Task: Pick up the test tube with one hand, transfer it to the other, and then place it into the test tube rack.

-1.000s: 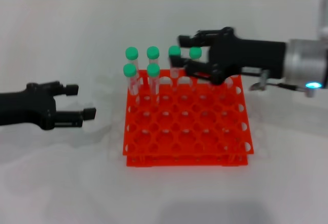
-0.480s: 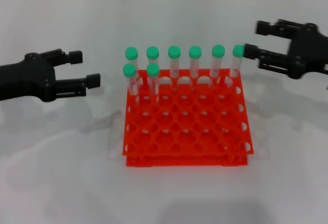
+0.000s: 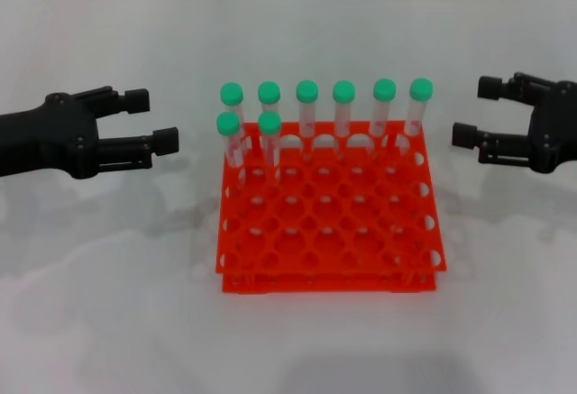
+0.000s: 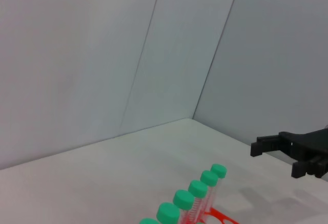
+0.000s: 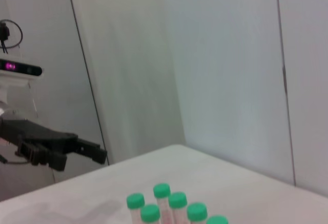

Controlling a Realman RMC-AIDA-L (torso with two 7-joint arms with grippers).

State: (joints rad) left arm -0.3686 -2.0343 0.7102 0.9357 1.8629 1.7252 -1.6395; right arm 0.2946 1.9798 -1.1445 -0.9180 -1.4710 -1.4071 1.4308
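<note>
The orange test tube rack (image 3: pixel 329 223) stands in the middle of the table. Several green-capped test tubes stand upright in it: a full back row ending in the tube at the back right corner (image 3: pixel 419 110), and two in the second row at the left (image 3: pixel 269 137). My right gripper (image 3: pixel 473 111) is open and empty, to the right of the rack and apart from the corner tube. My left gripper (image 3: pixel 153 121) is open and empty, to the left of the rack. The left wrist view shows the tube caps (image 4: pixel 198 188) and the right gripper (image 4: pixel 277 158).
The right wrist view shows several tube caps (image 5: pixel 161 190) and the left gripper (image 5: pixel 84 157) beyond them. The rack's front rows of holes (image 3: pixel 334 250) hold nothing. A white table (image 3: pixel 108 304) surrounds the rack, with a wall behind.
My right gripper has drawn back to the right from over the rack's back row, leaving the tubes standing uncovered. My left gripper moved slightly up and towards the rack, then stayed.
</note>
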